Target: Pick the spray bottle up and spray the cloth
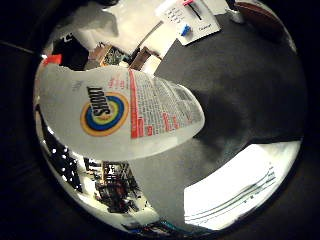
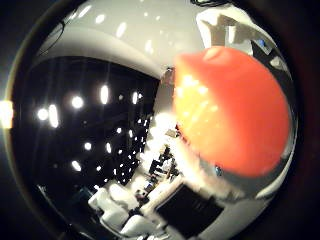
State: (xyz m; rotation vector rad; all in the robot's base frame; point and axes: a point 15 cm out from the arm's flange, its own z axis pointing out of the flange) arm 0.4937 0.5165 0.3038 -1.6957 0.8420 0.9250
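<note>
The spray bottle (image 1: 120, 105) is clear white with a red, blue and yellow label. It fills much of the little finger side palm view, close against the palm and standing on the dark table (image 1: 235, 90). Its orange-red spray head (image 2: 235, 105) fills much of the thumb side palm view. White parts of my hand (image 2: 135, 208) curl in beside the head, and the hand is beside the bottle, not holding it. The white cloth (image 1: 240, 185) lies crumpled on the table, past the bottle's body.
A white box (image 1: 190, 20) with blue and red marks lies at the table's far side. Brown cardboard boxes (image 1: 145, 58) stand beyond the table edge. Shelves with clutter (image 1: 105, 180) show behind the bottle. Ceiling lights (image 2: 80, 100) show in the thumb side palm view.
</note>
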